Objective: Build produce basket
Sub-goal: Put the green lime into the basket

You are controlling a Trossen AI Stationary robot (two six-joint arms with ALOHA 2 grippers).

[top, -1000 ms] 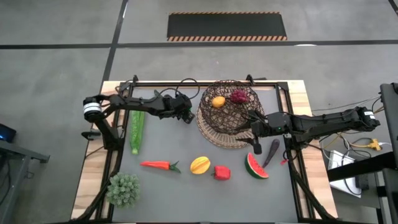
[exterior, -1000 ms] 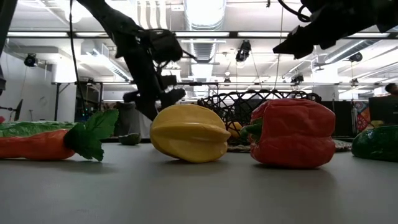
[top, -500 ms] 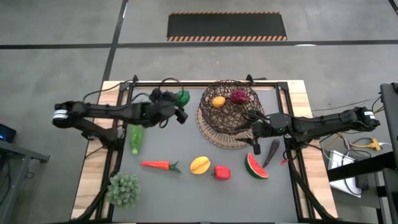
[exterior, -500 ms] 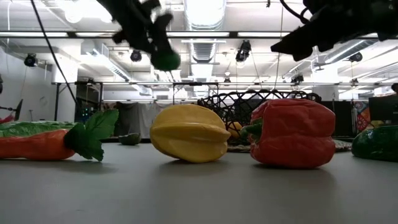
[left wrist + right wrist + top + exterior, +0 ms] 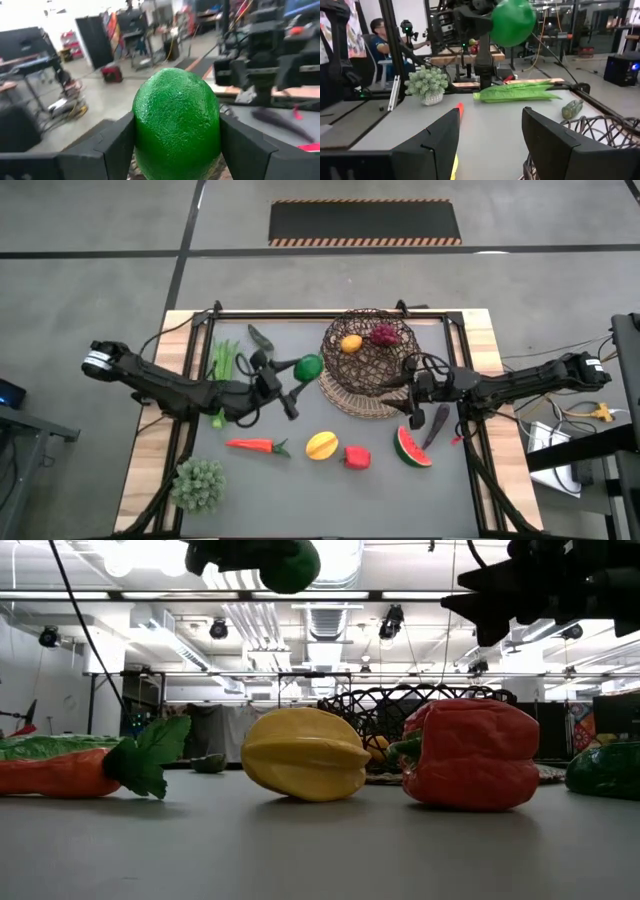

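My left gripper is shut on a green lime, high above the table just left of the basket; the lime also shows in the low view and the right wrist view. The dark wicker basket holds an orange and grapes. My right gripper is open and empty at the basket's near right side, beside the dark eggplant. Carrot, yellow star fruit, red pepper and watermelon slice lie along the near part of the table. My left gripper pinches the lime's two opposite sides between its two fingers. The fingers come about level from the table's left, pointing toward the basket. The lime is lifted clear of the table and sticks out past the fingertips.
Green beans and a dark chili lie at the far left. A pale leafy clump stands at the near left corner. A person sits beyond the table's left side. Bare mat lies between beans and basket.
My left gripper has risen from low over the table, carrying the lime up. The lime now hangs clear, high above the table. The left arm has swung toward the table's near side.
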